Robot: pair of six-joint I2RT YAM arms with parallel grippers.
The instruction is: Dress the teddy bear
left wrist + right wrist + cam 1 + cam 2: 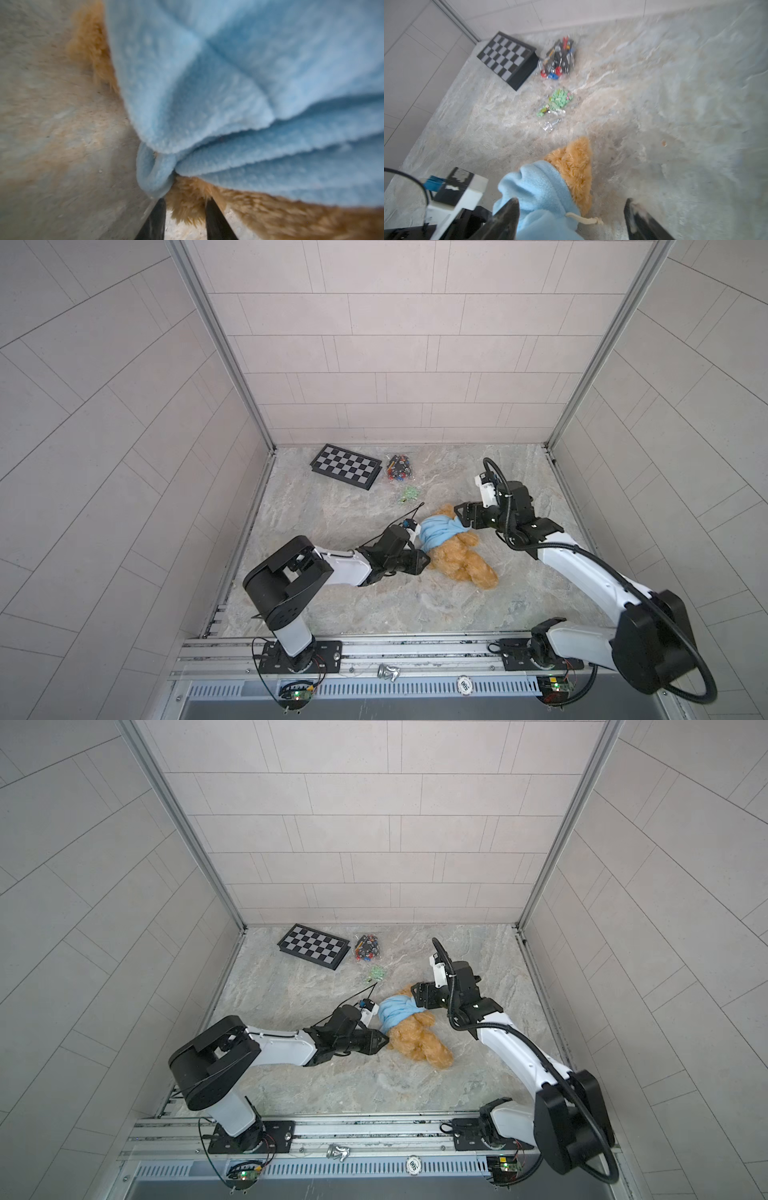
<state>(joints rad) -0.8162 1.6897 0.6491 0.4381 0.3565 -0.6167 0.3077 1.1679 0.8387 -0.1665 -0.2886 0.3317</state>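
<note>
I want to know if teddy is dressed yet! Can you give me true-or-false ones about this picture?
1. The teddy bear's legs are bare. True: the blue hoodie is bunched higher up.
2. The right fingers are squeezed shut. False: they stand wide apart.
3. Brown fur shows between the left fingers. True.
4. The chessboard lies on the bear. False: it lies apart from it, near the back wall.
5. A bag of colourful pieces lies beside the chessboard. True.

No legible text, label or brand noted anywhere. On front rail point(374, 649), well in front of right gripper point(460, 516), round white disc point(463, 684): dark marks, too small to read.
</note>
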